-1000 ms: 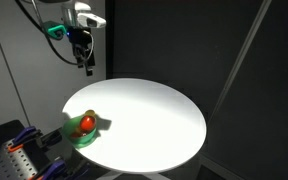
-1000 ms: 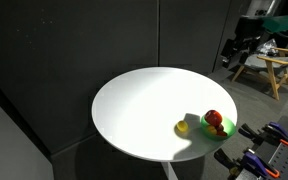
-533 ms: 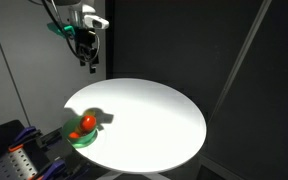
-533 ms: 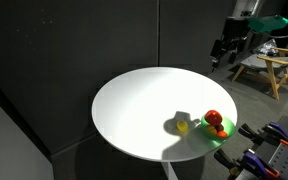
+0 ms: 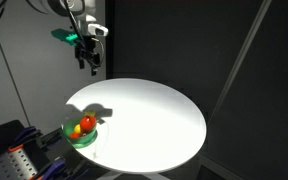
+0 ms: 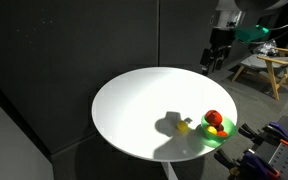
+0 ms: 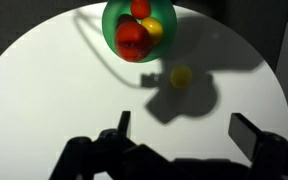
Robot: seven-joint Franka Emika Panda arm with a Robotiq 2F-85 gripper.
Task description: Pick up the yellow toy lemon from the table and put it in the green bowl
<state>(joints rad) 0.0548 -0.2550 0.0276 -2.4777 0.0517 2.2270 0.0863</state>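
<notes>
**Nothing done yet: lemon on tabletop, end effector empty**

Spotting the yellow toy lemon (image 7: 181, 75) loose on the white tabletop (image 7: 44, 90), just beside the green bowl (image 7: 110, 30) but clearly outside its rim. Confirming this in an exterior view, with the lemon (image 6: 183, 126) lying just short of the bowl (image 6: 229, 131).

Noting the bowl is not empty: holds a red-orange round toy (image 7: 132, 42) and a small yellow piece (image 7: 154, 27) next to it. Judging that yellow piece as not the target, since the lemon sits out on the tabletop.

Reading the end effector (image 7: 184, 130) as spread wide in the wrist view, with nothing between the fingers. Placing it high above the tabletop's edge in both exterior views (image 5: 87, 60), well apart from the lemon and touching nothing.

Progress, as a judgement: zero steps complete, no grasp, no lift, no placement.

Left to do, by the look of it:
- come down over the lemon and centre it between the fingers
- close, lift clear
- make a short hop over the bowl rim and release beside the red toy
</notes>
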